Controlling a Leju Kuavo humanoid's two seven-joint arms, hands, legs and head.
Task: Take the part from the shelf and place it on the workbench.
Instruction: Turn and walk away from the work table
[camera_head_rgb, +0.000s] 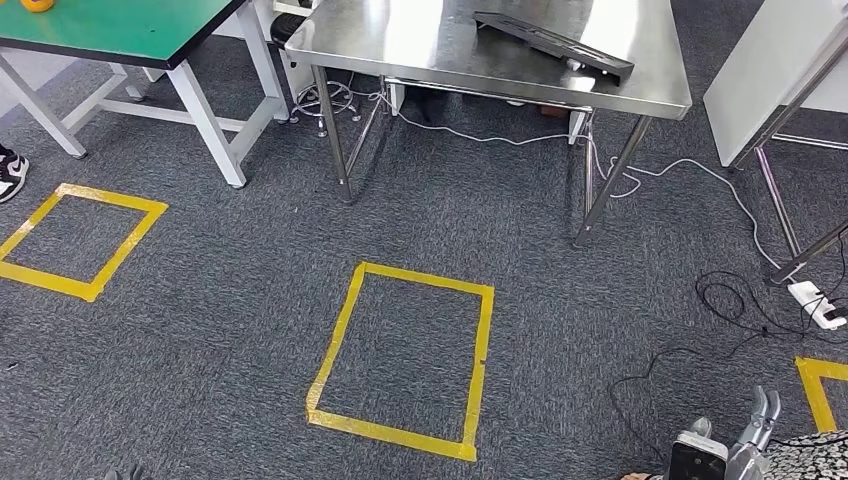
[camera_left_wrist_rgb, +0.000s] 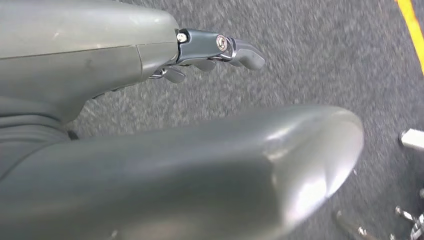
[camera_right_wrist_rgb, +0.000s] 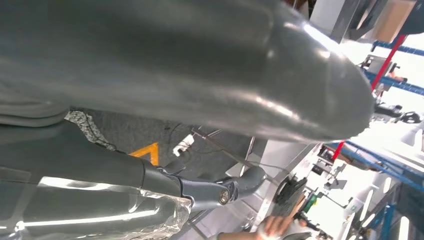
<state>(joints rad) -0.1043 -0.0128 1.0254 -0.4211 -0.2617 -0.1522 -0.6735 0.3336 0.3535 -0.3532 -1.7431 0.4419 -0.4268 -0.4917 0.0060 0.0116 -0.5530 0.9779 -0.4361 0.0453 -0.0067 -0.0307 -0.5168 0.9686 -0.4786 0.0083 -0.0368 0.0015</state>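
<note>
Right hand (camera_head_rgb: 735, 450) low over the carpet (camera_head_rgb: 230, 320), fingers extended, holding nothing. Left hand (camera_left_wrist_rgb: 150, 60) fingers apart, holding nothing. Dark flat part (camera_head_rgb: 555, 45) lies on the steel workbench (camera_head_rgb: 420, 40) near its front right corner, long axis diagonal.

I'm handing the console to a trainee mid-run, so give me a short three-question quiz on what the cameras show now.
1. True or false: the left hand holds the black part.
2. What marks the floor in front of the steel table? A) a yellow tape rectangle B) a red cone C) a blue mat
3. Fill in: the left hand's fingers hang over the grey ____.

Key
1. False: the part lies on the steel table.
2. A
3. carpet
</note>
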